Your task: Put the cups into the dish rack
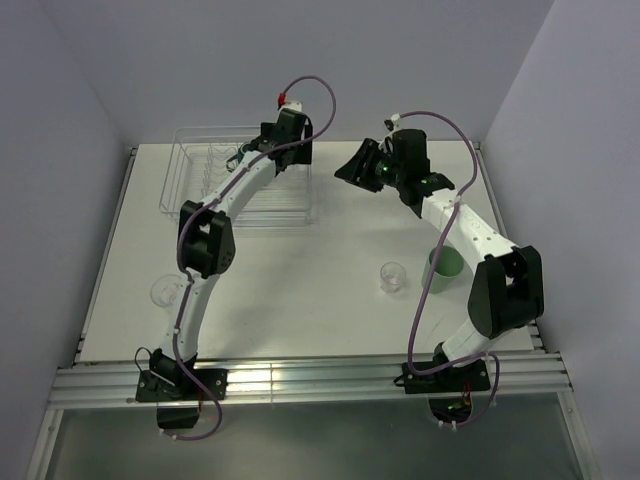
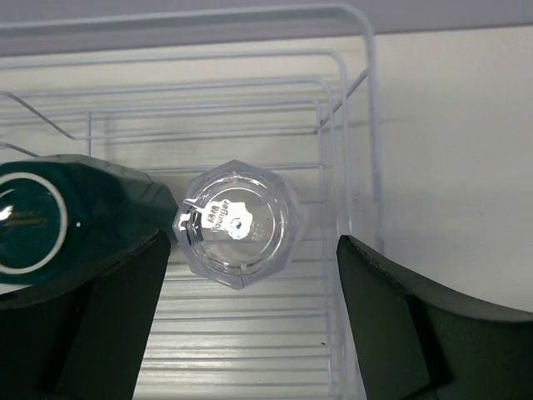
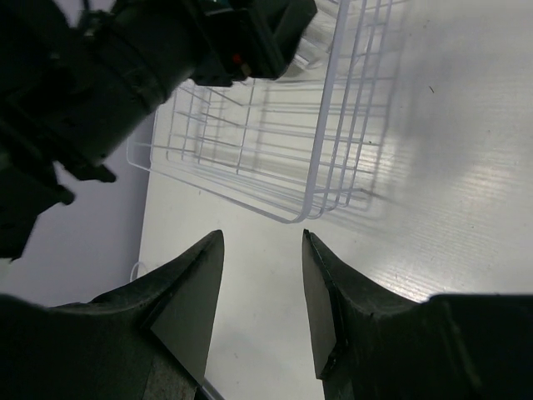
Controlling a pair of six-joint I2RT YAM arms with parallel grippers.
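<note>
White worktop (image 1: 300, 320) is carrying one dish rack (image 1: 185, 160) and five cups. Left tumbler (image 1: 161, 291), middle tumbler (image 1: 393, 276) and mint cup (image 1: 446, 268) are standing loose. Third tumbler (image 2: 237, 225) and dark green mug (image 2: 50, 221) are sitting in the rack. Left claw (image 2: 254, 250) is hovering spread over the third tumbler. Right claw (image 3: 260, 279) is hanging spread, empty.

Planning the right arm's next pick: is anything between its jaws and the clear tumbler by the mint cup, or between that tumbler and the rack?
Nothing visible stands between the right gripper and the clear tumbler. Toward the dish rack, the left gripper hangs over the rack, jaws open, above a racked tumbler.
</note>
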